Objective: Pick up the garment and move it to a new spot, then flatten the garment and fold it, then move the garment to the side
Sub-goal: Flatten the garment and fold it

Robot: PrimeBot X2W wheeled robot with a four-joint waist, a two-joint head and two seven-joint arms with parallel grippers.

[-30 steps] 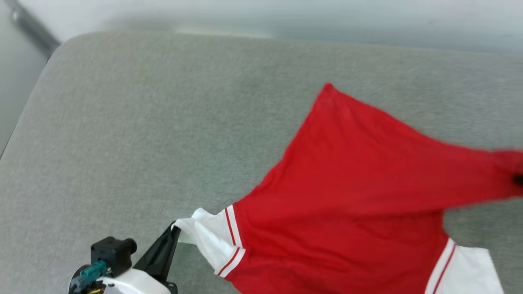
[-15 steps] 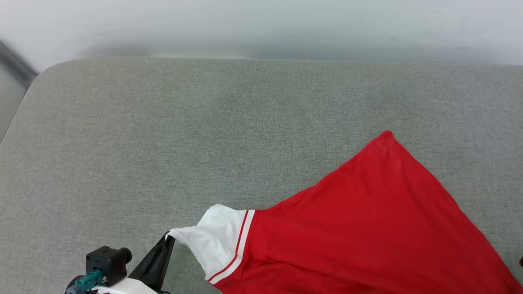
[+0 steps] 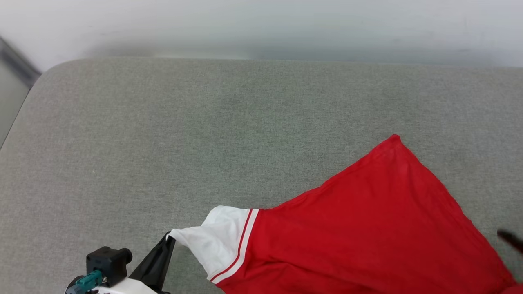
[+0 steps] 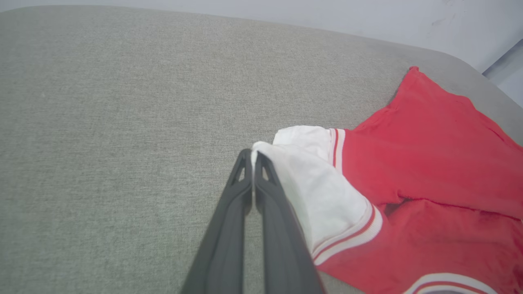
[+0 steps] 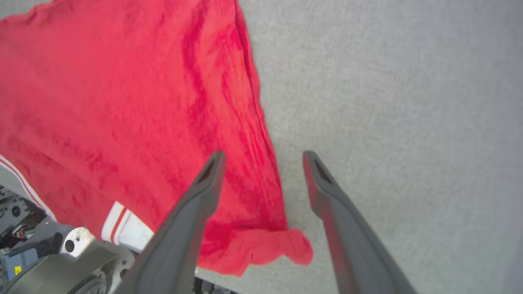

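Pale wall [image 3: 261,24], grey surface [image 3: 163,134] under garment [image 3: 367,237]

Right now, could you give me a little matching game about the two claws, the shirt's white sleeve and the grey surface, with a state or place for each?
Things: 1 left gripper; 2 right gripper; 3 white sleeve; 4 grey surface.
States: A open, gripping nothing; B lying under the garment; C shut on fabric; D pinched at its edge.
Pairs: 1-C, 2-A, 3-D, 4-B.
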